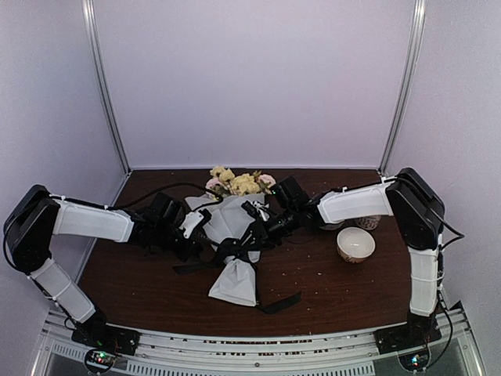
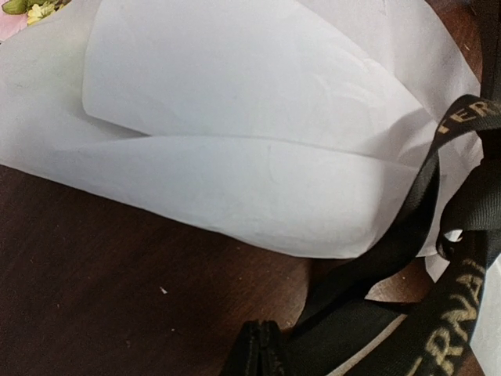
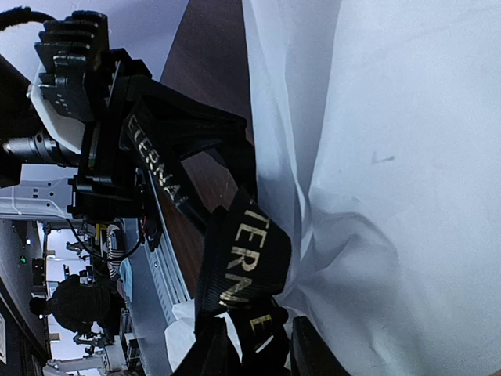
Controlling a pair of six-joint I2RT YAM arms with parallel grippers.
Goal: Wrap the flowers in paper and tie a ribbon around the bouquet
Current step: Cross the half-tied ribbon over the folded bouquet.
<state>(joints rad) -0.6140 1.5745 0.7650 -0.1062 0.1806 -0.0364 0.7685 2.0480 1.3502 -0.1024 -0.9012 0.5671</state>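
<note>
Left wrist view shows the left gripper [image 2: 262, 352] pinched tight on the ribbon [image 2: 407, 235], whose lettered black strip climbs across the paper [image 2: 235, 117] just beyond. The right gripper [image 3: 254, 356] has its fingers parted, one on either side of a loop of that ribbon against the paper. On the table [image 1: 337, 290] the bouquet [image 1: 233, 283] lies between both grippers, narrow end toward the arm bases, ribbon round its middle and the flowers [image 1: 239, 182] at the far end; right of it, apart, a white bowl [image 1: 355, 244] stands upright, pale inside showing, with a second bowl [image 1: 368, 222] just behind, partly hidden by the right arm.
</note>
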